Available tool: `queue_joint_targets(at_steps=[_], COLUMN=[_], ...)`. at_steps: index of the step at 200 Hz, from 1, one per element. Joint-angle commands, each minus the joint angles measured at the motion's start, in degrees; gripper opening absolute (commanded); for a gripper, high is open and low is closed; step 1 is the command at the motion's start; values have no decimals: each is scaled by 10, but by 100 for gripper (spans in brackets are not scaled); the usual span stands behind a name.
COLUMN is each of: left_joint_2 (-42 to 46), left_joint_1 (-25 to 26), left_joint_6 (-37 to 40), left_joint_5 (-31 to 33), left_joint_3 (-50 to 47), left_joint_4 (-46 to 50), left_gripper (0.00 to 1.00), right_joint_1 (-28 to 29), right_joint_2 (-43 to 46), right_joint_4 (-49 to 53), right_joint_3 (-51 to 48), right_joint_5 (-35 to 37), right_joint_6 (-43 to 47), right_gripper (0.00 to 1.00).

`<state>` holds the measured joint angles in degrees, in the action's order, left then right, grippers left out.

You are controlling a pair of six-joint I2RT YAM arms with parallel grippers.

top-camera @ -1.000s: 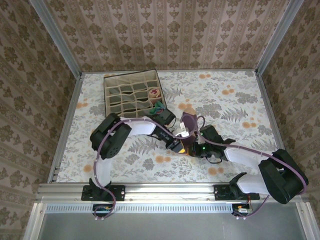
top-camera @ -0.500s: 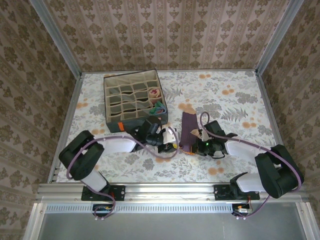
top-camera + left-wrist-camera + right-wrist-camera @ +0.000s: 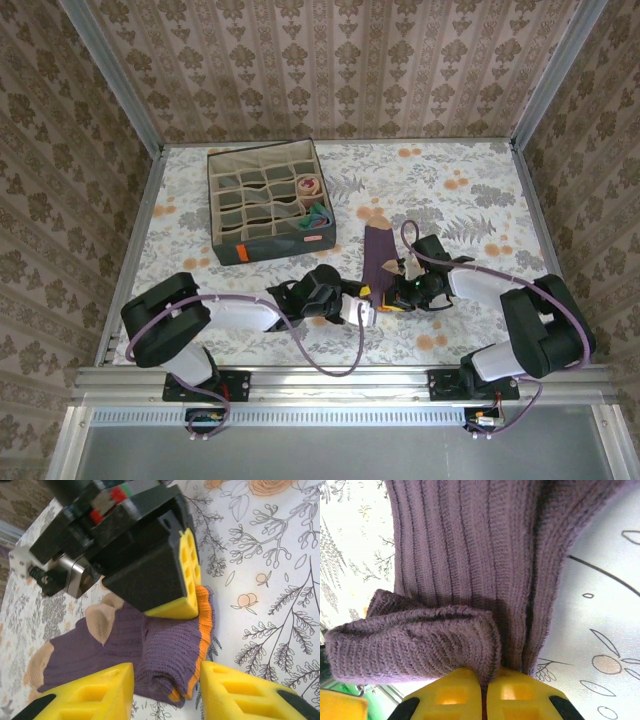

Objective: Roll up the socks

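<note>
Purple sock (image 3: pixel 377 250) lies flat on table (image 3: pixel 470 200), centre, near-right of grid box (image 3: pixel 270 247), cuff end near. R pincer (image 3: pixel 484 677) clenched on folded cuff. L pincer (image 3: pixel 167 680) released, jaws above same fold, not pinching. Step, my read: start of roll. To do well: R keeps fold tight, L grips alongside, turn both evenly twd far toe, no skew.

The left gripper (image 3: pixel 365 311) has risen a little and let its jaws part; the purple sock (image 3: pixel 378 256) now lies flat.
</note>
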<state>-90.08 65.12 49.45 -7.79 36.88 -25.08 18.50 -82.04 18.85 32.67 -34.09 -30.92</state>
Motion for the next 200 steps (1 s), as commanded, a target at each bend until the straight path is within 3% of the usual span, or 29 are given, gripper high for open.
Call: queue_joint_targets(at_steps=[1,79,93,125,142,164,200], left_joint_2=[-23,-131,-141,-141,-139,-154,-185], left_joint_1=[14,1,-7,-22,-36,-64,-102], left_joint_6=[70,95,88,60,31,-26,-134], left_joint_5=[23,29,23,-22,-85,-181,-260], left_joint_3=[27,63,70,107,136,199,268], left_joint_4=[22,16,32,135,204,316,415], left_gripper=[38,42,34,1,0,0,0], right_joint_1=[-1,-23,-30,-48,-57,-61,-61], right_joint_2=[-22,-43,-47,-46,-29,42,219], right_joint_4=[62,97,97,102,100,95,27], right_joint_3=[8,34,37,45,49,47,-8], right_joint_5=[-13,-79,-101,-131,-133,-85,27], right_joint_6=[23,55,59,66,67,66,72], right_gripper=[0,0,0,0,23,39,43])
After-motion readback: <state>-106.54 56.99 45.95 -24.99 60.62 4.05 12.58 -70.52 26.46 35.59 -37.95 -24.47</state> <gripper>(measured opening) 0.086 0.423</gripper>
